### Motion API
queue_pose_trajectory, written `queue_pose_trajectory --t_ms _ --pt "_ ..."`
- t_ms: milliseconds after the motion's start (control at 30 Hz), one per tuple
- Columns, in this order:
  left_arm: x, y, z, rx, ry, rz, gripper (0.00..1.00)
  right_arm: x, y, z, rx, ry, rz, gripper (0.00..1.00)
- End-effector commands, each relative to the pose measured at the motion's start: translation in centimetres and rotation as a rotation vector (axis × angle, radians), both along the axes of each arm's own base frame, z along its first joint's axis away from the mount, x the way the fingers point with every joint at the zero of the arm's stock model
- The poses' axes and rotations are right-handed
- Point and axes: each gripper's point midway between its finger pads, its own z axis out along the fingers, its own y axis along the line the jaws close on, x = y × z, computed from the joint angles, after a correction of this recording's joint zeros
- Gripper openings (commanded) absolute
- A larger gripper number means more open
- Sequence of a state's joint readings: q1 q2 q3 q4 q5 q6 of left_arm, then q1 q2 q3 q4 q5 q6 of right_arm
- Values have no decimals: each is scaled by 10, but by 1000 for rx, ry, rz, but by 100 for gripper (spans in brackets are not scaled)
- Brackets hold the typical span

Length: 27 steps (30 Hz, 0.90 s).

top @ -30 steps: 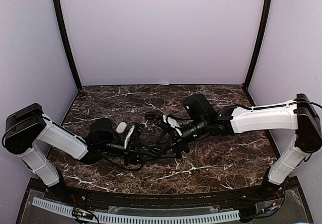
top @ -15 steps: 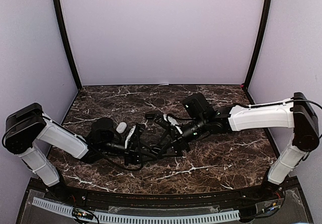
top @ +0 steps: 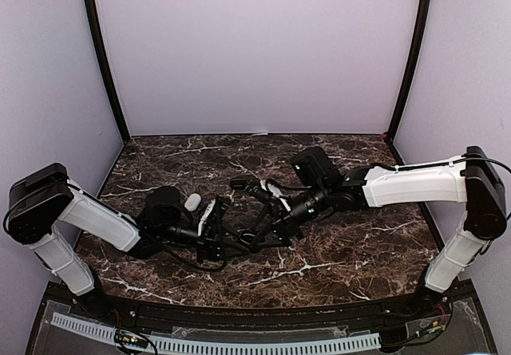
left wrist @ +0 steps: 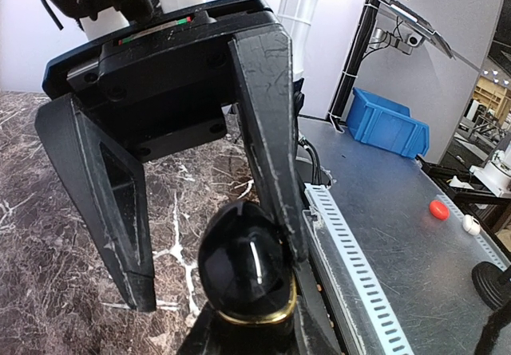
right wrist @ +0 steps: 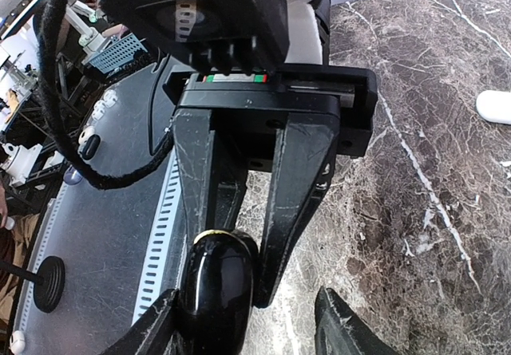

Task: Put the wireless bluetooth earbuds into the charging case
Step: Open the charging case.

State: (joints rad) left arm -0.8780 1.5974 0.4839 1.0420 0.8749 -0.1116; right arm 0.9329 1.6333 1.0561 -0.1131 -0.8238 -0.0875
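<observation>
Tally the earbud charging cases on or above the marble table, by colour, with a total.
Glossy black rounded case with a gold band: 1
White pebble-shaped plastic case: 1
Total: 2

Soft, even light fills the top view: pale lilac walls [top: 255, 52] glow, while the dark veined marble tabletop [top: 343, 251] stays dim. Low in the left wrist view, white glare streaks the glossy black rounded case [left wrist: 239, 263]; the upper-right background is soft.
</observation>
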Motion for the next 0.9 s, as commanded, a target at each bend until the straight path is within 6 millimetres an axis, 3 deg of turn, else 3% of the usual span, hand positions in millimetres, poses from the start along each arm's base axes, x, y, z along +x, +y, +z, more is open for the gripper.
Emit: queue_pose_trajectory --t_ms 0,867 --pt "-17 0 12 -36 -21 -102 16 23 -4 7 24 -56 -72 55" --pt "-15 0 11 -30 -7 -87 15 24 -9 5 30 -46 -68 49"
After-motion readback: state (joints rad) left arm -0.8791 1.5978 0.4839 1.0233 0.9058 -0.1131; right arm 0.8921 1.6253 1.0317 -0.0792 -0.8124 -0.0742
